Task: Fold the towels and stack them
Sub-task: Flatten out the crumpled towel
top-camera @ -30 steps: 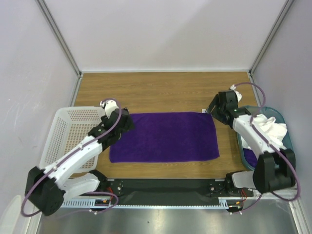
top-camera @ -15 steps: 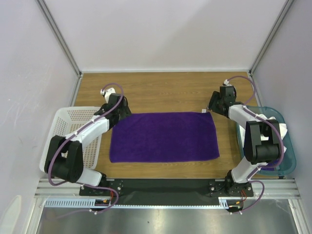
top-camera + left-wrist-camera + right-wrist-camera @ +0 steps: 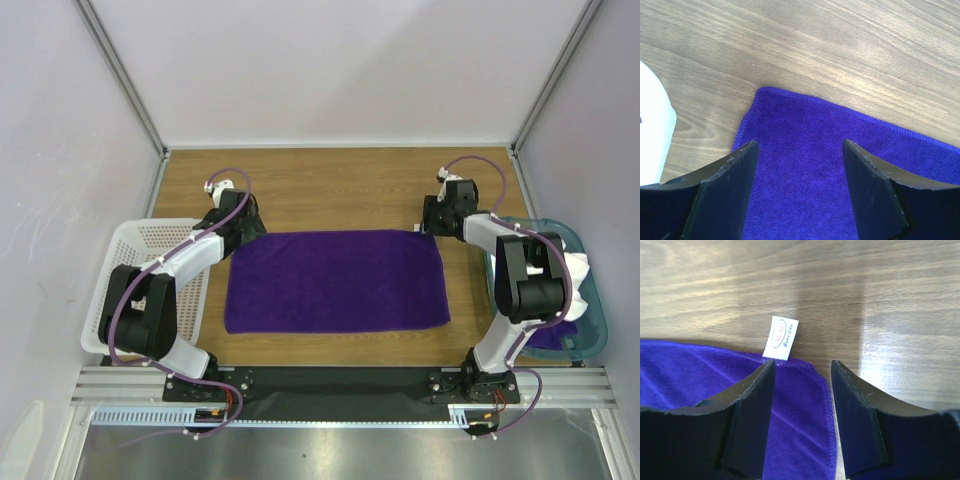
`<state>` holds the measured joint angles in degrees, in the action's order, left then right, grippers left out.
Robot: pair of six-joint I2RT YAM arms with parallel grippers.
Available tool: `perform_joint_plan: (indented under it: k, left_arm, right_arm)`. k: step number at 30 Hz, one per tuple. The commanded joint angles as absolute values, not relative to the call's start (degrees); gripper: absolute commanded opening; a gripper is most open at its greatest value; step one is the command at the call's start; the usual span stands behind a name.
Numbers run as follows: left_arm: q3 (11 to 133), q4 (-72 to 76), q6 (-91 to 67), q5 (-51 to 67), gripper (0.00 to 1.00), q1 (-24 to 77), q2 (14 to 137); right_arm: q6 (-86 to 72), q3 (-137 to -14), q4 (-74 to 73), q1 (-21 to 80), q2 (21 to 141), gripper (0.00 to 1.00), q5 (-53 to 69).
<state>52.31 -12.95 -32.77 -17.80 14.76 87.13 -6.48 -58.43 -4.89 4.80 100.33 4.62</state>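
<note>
A deep-purple towel (image 3: pixel 335 280) lies spread flat on the wooden table. My left gripper (image 3: pixel 243 228) is over its far left corner, open. In the left wrist view the towel (image 3: pixel 840 130) fills the space between the open fingers (image 3: pixel 730 175), and my left gripper (image 3: pixel 800 142) is just short of the corner. My right gripper (image 3: pixel 432 225) is at the far right corner, open. In the right wrist view my right gripper (image 3: pixel 803 363) straddles the corner of the towel (image 3: pixel 690 370), beside its white tag (image 3: pixel 781 337). A white towel (image 3: pixel 560 262) is bunched in the bin, with more purple cloth (image 3: pixel 545 335) below it.
A white perforated basket (image 3: pixel 140 270) stands at the table's left edge beside the left arm. A teal bin (image 3: pixel 590 320) stands at the right edge beside the right arm. Bare wood lies beyond the towel up to the back wall.
Both arms have reached out to the towel's far corners, the left from the towel's left side. The right gripper's fingers have drawn closer together. The towel has not moved.
</note>
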Motion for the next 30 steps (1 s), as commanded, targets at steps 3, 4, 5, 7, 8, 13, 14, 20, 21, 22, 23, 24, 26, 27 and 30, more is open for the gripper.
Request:
perform_joint_plan:
  k: [3, 4, 5, 7, 8, 13, 14, 20, 21, 22, 23, 24, 26, 27, 30]
  left_arm:
    - [54.23, -11.51, -31.55, -18.46, 0.75, 13.27, 87.19]
    - [54.23, -11.43, -31.73, -18.37, 0.75, 12.92, 87.19]
    - [54.23, -11.25, -31.73, -18.2, 0.75, 12.83, 87.27]
    - [54.14, -11.16, -31.64, -18.11, 0.75, 12.66, 87.19]
    - [54.05, -11.08, -31.64, -18.19, 0.75, 12.57, 87.1]
    - [54.05, -10.9, -31.55, -18.11, 0.75, 12.13, 87.28]
    - [54.05, -10.9, -31.55, -18.11, 0.75, 12.13, 87.28]
    - [54.05, -10.11, -31.46, -17.84, 0.75, 11.69, 87.89]
    - [54.05, -9.76, -31.38, -17.84, 0.75, 11.69, 88.24]
    - [54.14, -9.67, -31.29, -17.93, 0.74, 11.69, 88.33]
    - [54.23, -9.41, -31.12, -18.1, 0.73, 11.69, 88.68]
    - [54.32, -9.32, -31.03, -18.19, 0.73, 11.69, 88.86]
    - [54.67, -9.14, -30.85, -18.28, 0.73, 11.69, 89.38]
    - [54.75, -8.88, -30.85, -18.19, 0.72, 11.69, 89.47]
    - [55.02, -7.82, -30.59, -17.84, 0.69, 11.69, 90.61]
  right_arm:
    - [-2.46, -58.71, -1.85, 4.75, 101.42, 0.53, 6.5]
    - [-2.55, -58.88, -1.67, 4.75, 101.69, 0.53, 6.42]
    - [-2.37, -59.15, -1.76, 4.66, 101.95, 0.5, 6.68]
    - [-2.46, -59.68, -2.2, 4.75, 102.74, 0.47, 6.86]
    - [-2.63, -59.59, -2.2, 4.75, 102.92, 0.43, 7.03]
    - [-2.72, -59.68, -3.34, 4.66, 102.92, 0.38, 6.59]
    - [-2.81, -59.59, -3.08, 4.75, 102.83, 0.38, 6.42]
    - [-4.04, -59.85, -2.46, 4.66, 102.57, 0.15, 5.98]
    - [-4.48, -59.85, -2.37, 4.57, 102.48, 0.12, 5.28]
    - [-4.83, -60.03, -2.29, 4.4, 102.31, 0.09, 4.58]
    - [-5.18, -60.12, -2.55, 4.39, 102.22, 0.03, 3.87]
    - [-5.53, -60.47, -2.9, 4.22, 102.04, 0.01, 2.74]
    - [-6.59, -60.91, -2.81, 3.52, 101.78, 0.0, 1.59]
    - [-6.77, -61.0, -2.73, 3.34, 101.78, 0.0, 0.89]
    - [-7.73, -61.35, -2.72, 2.38, 102.3, 0.0, 0.0]
